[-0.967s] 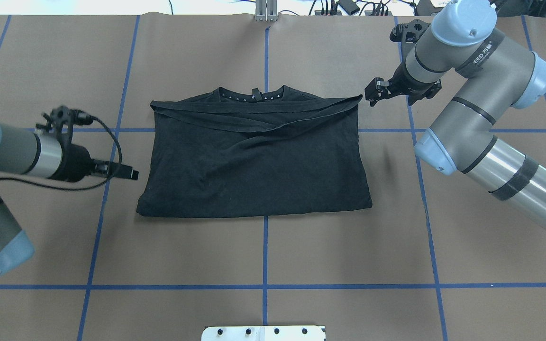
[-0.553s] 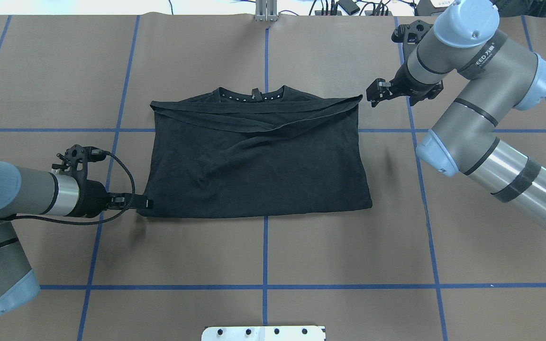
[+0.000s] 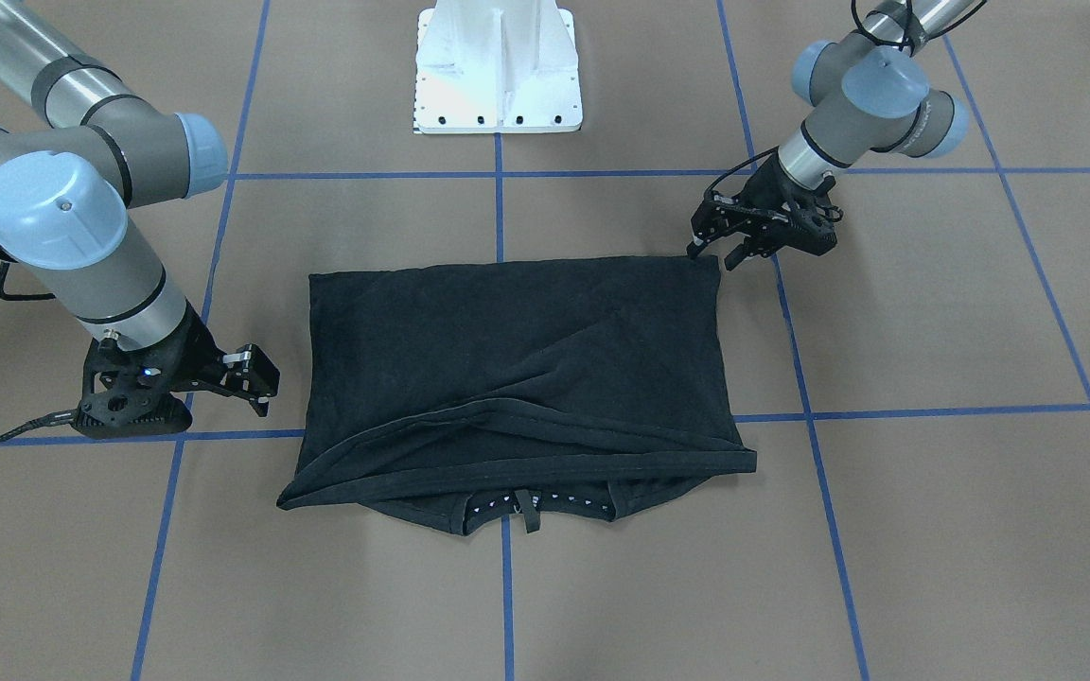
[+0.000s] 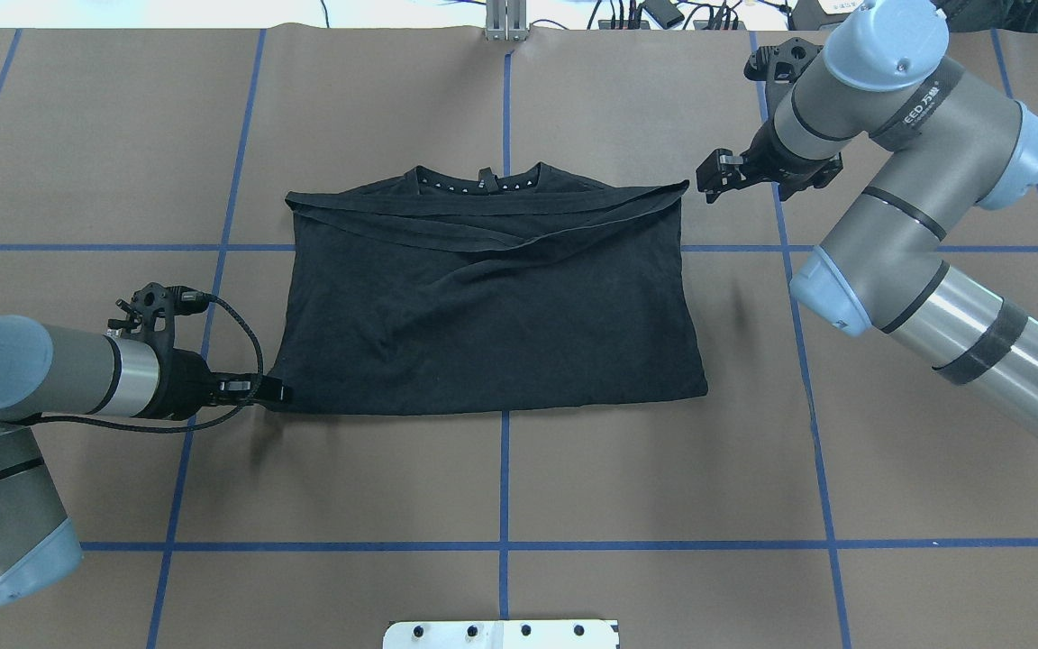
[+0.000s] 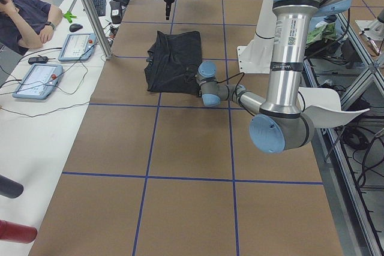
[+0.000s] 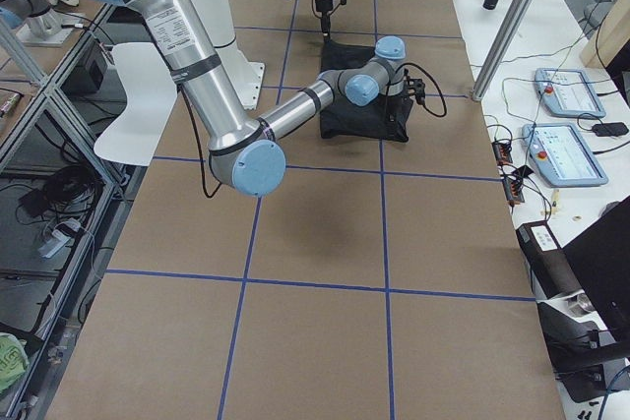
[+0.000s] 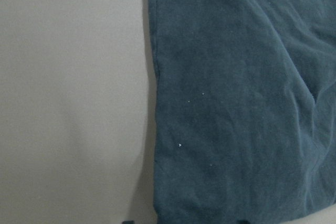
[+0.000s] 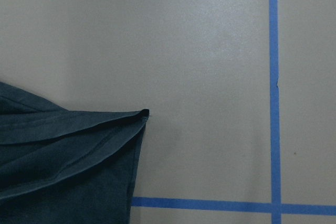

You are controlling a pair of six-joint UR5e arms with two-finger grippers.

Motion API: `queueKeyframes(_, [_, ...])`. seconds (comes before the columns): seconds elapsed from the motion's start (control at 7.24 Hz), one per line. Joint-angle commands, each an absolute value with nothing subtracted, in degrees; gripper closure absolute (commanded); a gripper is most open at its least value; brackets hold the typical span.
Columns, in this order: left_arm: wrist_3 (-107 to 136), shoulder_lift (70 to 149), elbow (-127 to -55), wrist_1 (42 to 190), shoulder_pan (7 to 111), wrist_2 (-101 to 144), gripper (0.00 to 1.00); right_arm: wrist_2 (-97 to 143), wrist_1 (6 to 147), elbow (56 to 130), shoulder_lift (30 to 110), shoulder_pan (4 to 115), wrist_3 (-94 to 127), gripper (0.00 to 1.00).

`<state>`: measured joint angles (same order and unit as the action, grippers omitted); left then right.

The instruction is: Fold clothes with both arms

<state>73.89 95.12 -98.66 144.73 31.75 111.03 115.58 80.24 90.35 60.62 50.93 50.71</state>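
Observation:
The black T-shirt (image 4: 483, 315) lies flat mid-table, sleeves folded in, collar (image 4: 481, 180) at the far edge. Its chest print is hidden. My left gripper (image 4: 277, 392) is low at the shirt's near-left corner and open. In the left wrist view the hem corner (image 7: 173, 203) lies between the two fingertips at the bottom edge. In the front-facing view the left gripper (image 3: 717, 253) has its fingers spread at that corner. My right gripper (image 4: 710, 178) hangs open just right of the far-right shoulder corner (image 8: 139, 114), apart from the cloth; the same right gripper (image 3: 259, 383) shows beside the shirt (image 3: 507, 350).
Brown paper with blue tape lines (image 4: 505, 478) covers the table. The white pedestal base (image 3: 498, 66) stands at the robot's side. A person (image 5: 24, 19) sits at a side table with tablets (image 5: 36, 79) beyond the far edge.
My left arm has swung toward the near side and reached in to the shirt's near-left corner. The right arm has barely moved. The shirt lies as before.

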Motion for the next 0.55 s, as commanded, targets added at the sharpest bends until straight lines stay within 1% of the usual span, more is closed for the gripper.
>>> queueKeyframes(0.0, [73.9, 95.6, -98.6, 144.8, 31.7, 111.2, 1.0, 115.6, 80.2, 90.4, 60.6, 50.9, 50.6, 0.0])
queueKeyframes(0.41, [73.3, 95.3, -99.0, 144.5, 31.9, 111.8, 1.0, 115.7, 80.2, 90.4, 60.6, 50.9, 50.7, 0.0])
